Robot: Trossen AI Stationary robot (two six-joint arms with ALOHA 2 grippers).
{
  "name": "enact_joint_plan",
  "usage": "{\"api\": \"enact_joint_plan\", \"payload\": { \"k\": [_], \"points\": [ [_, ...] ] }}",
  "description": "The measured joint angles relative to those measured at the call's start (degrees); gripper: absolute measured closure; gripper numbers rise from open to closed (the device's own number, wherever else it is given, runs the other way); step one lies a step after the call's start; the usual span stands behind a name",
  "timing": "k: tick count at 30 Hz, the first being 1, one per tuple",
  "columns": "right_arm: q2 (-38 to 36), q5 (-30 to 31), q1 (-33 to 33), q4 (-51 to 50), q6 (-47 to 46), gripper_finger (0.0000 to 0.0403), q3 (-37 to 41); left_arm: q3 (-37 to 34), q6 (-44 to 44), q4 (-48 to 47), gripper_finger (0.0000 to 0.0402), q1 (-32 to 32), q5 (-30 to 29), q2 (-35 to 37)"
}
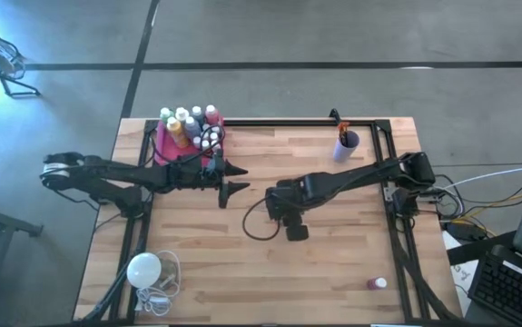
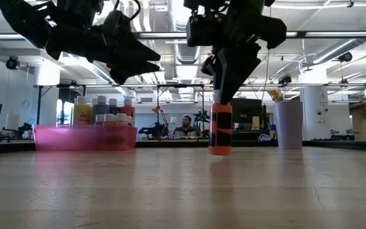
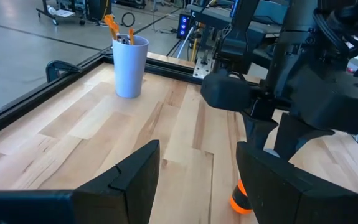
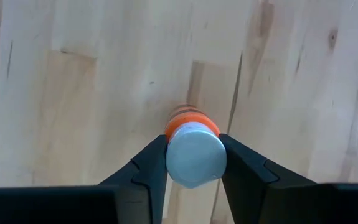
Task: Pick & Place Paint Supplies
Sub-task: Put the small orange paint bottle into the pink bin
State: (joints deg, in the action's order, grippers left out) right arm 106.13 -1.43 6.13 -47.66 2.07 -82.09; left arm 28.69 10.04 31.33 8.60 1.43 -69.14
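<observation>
The right gripper (image 4: 193, 163) pinches the white cap of an orange paint bottle (image 2: 220, 129) standing upright mid-table — best lifted straight up and carried level toward the pink tray (image 1: 163, 147) — while the left gripper (image 1: 234, 179) hovers spread wide and empty near that tray.

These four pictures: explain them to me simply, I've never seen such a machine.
Two dark robot arms work at a wooden table. One picture looks straight down, one looks level across the tabletop, and two come from cameras on the arms' wrists. The right pincer is shut on the white cap of an orange paint bottle standing upright mid-table. The left pincer hangs open and empty beside a pink tray of paint bottles. A pale cup with brushes, a white bulb and one small bottle also sit there.
</observation>
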Motion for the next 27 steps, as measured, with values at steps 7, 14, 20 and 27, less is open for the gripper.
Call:
{"api": "enact_joint_plan", "payload": {
  "k": [7, 14, 20, 27],
  "points": [
    [0.0, -0.16, -0.2, 0.27, -0.56, 0.0267, 0.39, 0.0, -0.01, -0.13, 0.0183, 0.0, -0.05, 0.0],
    [-0.06, -1.5, -0.24, 1.09, -1.05, 0.0277, 1.57, 0.0, 0.0, -0.13, 0.0183, 0.0, -0.04, 0.0],
    [-0.15, -1.91, -0.45, 1.82, -2.87, 0.0271, 1.9, 0.0, 0.0, -0.13, 0.0183, 0.0, -0.04, 0.0],
    [-0.13, -2.27, -0.79, 1.57, -3.63, 0.0202, 2.02, 0.0, 0.0, -0.11, 0.0183, 0.0, -0.04, 0.0]
  ]
}}
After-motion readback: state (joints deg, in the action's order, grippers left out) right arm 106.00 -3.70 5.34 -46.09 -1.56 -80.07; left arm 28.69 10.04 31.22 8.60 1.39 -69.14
